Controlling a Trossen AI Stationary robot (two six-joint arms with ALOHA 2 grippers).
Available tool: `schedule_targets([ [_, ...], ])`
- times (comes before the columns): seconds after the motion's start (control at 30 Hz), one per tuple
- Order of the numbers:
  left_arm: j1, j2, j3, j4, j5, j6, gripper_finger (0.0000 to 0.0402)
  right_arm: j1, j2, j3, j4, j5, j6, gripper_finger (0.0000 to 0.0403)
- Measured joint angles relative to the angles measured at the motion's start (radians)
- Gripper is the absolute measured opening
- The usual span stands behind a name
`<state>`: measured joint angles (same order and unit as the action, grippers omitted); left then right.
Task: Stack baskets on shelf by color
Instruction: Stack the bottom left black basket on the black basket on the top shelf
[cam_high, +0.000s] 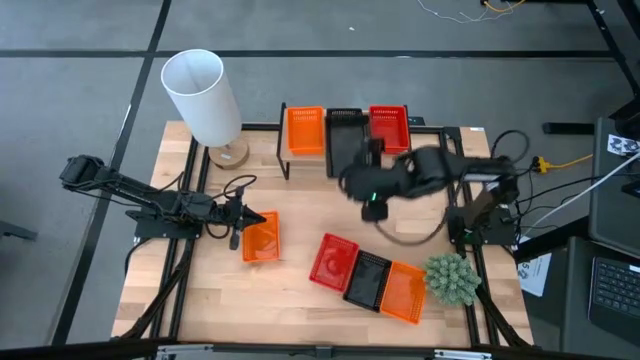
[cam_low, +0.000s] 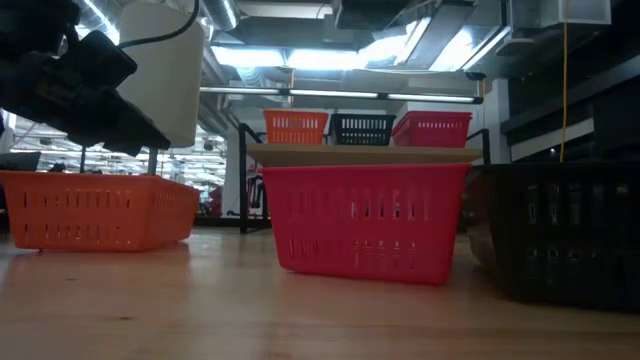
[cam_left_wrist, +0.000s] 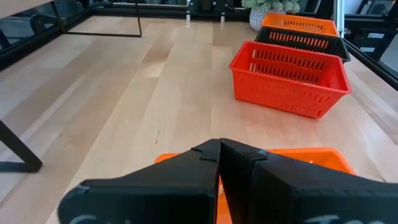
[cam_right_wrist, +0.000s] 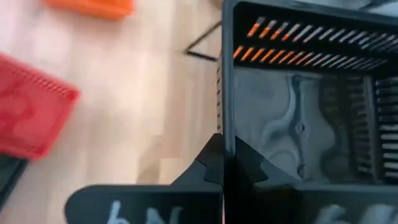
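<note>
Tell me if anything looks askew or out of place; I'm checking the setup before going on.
Nothing spilled or damaged. The loose row of red basket, black basket and orange basket lies slanted across the table, and one orange basket sits apart by the left gripper.

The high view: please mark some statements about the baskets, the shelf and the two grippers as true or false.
1. An orange basket, a black one and a red one sit in a row on the shelf. True.
2. The row of three baskets near the plant has the black basket at one end. False: the black one is in the middle, between red and orange.
3. The left gripper is at the rim of a lone orange basket. True.
4. The right gripper is shut on a red basket. False: it holds a black basket.
</note>
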<state>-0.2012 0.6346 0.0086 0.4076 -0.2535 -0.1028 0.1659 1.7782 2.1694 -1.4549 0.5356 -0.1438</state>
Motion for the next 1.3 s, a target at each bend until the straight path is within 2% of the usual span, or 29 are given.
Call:
schedule_targets([
  [0.13,0.0,0.0,0.0,-0.011,-0.001,0.0,0.0,-0.13,-0.089,-0.116,0.121,-0.038,-0.075,0.0],
  [0.3,0.0,0.0,0.0,-0.012,-0.001,0.0,0.0,-0.285,-0.195,-0.372,0.38,-0.206,-0.157,0.0],
  [0.4,0.0,0.0,0.0,-0.015,-0.001,0.0,0.0,-0.344,-0.249,-0.517,0.533,-0.282,-0.203,0.0],
  [0.53,0.0,0.0,0.0,-0.015,-0.001,0.0,0.0,-0.387,-0.278,-0.636,0.652,-0.362,-0.257,0.0],
  [0.93,0.0,0.0,0.0,-0.018,-0.018,-0.004,0.0,-0.479,-0.274,-0.737,0.757,-0.411,-0.307,0.0],
  [1.1,0.0,0.0,0.0,-0.018,-0.018,-0.003,0.0,-0.532,-0.273,-0.768,0.791,-0.499,-0.311,0.0],
  [1.3,0.0,0.0,0.0,-0.019,-0.019,-0.024,0.0,-0.563,-0.273,-0.803,0.826,-0.504,-0.311,0.0],
])
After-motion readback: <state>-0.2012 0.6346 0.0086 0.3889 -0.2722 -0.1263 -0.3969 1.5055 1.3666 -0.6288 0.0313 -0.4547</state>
